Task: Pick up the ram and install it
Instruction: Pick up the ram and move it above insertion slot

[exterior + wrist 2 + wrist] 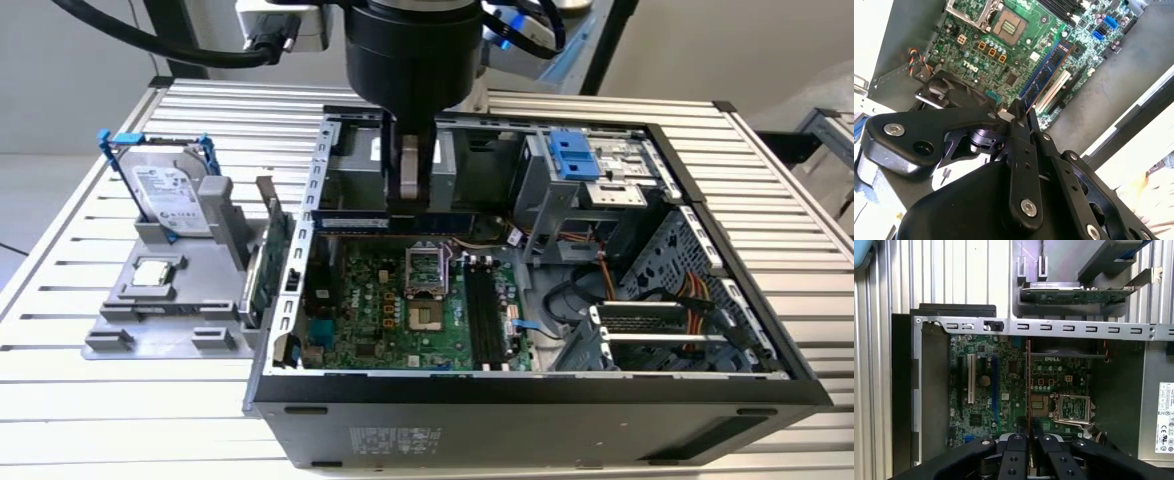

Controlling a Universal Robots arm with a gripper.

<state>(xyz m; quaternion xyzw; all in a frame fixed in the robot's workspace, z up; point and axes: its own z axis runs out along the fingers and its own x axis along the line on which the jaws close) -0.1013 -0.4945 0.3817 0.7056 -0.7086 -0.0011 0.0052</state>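
Claw [1021, 114]: 1, clenched on the ram [1048, 67].
Ram: 1, held over the motherboard [1009, 390] (chip face in the second wrist view, thin edge in the first wrist view).
Motherboard: 1, inside the open case [534, 405].
Hard drive [174, 195]: 1, upright in a grey stand [160, 320] on the table [80, 420], at the exterior view's left, beside the case.

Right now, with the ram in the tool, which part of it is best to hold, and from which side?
Probably its upper long edge, from above, clamping the two flat faces, as the tool holds it. The ram is a thin stick standing on edge over the board, so its lower edge is free for a slot.
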